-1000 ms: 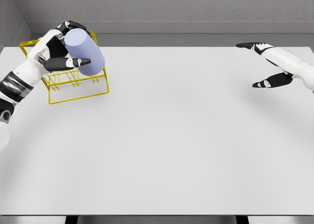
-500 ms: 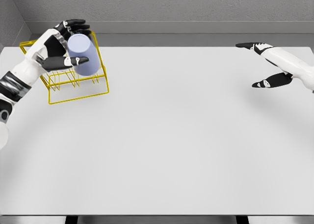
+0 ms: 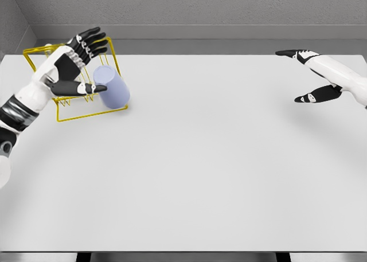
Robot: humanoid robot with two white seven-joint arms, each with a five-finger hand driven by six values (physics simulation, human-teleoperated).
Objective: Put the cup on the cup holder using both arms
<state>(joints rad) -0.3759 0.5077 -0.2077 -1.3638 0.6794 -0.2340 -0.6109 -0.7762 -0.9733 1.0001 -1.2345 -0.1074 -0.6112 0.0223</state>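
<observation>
At far left the left hand (image 3: 73, 67) hangs with fingers spread, gripping nothing; the lavender cup (image 3: 111, 86) lies tilted in the yellow wire cup holder (image 3: 69, 108). It looks light, rigid, smooth; best gripped around its wall. The right hand (image 3: 309, 73) hovers apart, fingers spread.

2 white arms with black fingers (image 3: 86, 39) and dark wrist bands.

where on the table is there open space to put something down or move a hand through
The white table is bare from the yellow rack across to the right hand, and along the whole near edge. The far left corner is crowded: rack, tilted lavender cup and the open left hand sit together there.
</observation>
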